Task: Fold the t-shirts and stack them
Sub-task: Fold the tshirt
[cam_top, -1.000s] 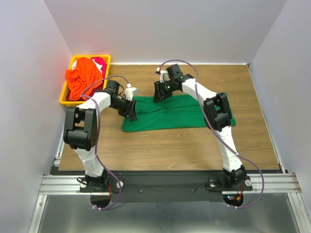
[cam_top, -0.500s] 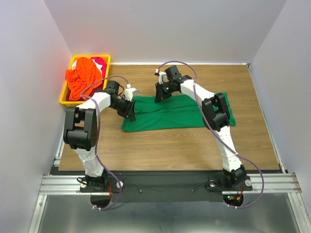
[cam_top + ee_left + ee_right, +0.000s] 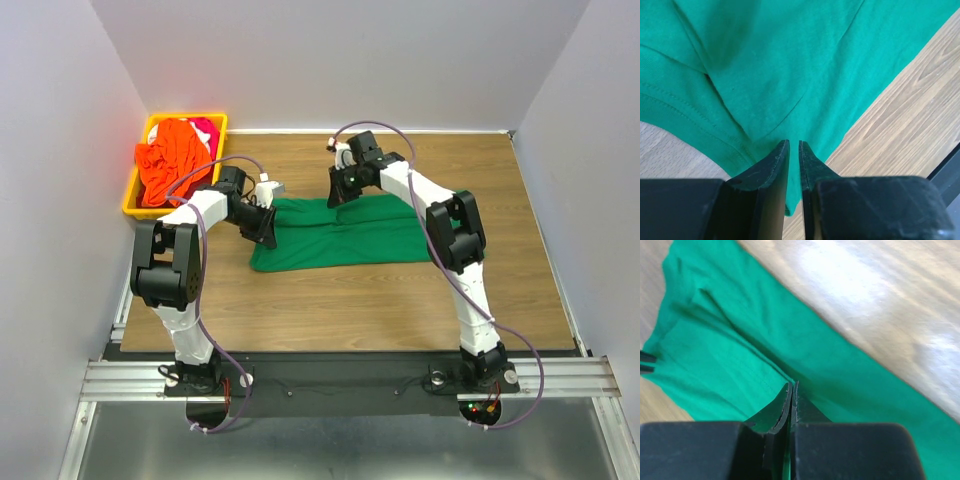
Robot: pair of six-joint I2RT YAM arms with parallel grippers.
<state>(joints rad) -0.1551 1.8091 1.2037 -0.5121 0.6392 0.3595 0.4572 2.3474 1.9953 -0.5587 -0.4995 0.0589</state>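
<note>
— From above, where is the green t-shirt (image 3: pixel 340 238)?
— Spread out on the middle of the table (image 3: pixel 350 300). The left pincer (image 3: pixel 268 236) is at its left end and the right pincer (image 3: pixel 336 196) at its far edge. The orange t-shirt (image 3: pixel 170 160) and the pink t-shirt (image 3: pixel 207 127) lie heaped in the yellow bin (image 3: pixel 130 208), far left.
— Left wrist?
— Jaws narrow, a thin slit, tips down by the hem. I cannot tell whether cloth is caught.
— Right wrist?
— Jaws pressed together, pinching a raised fold of green cloth.
</note>
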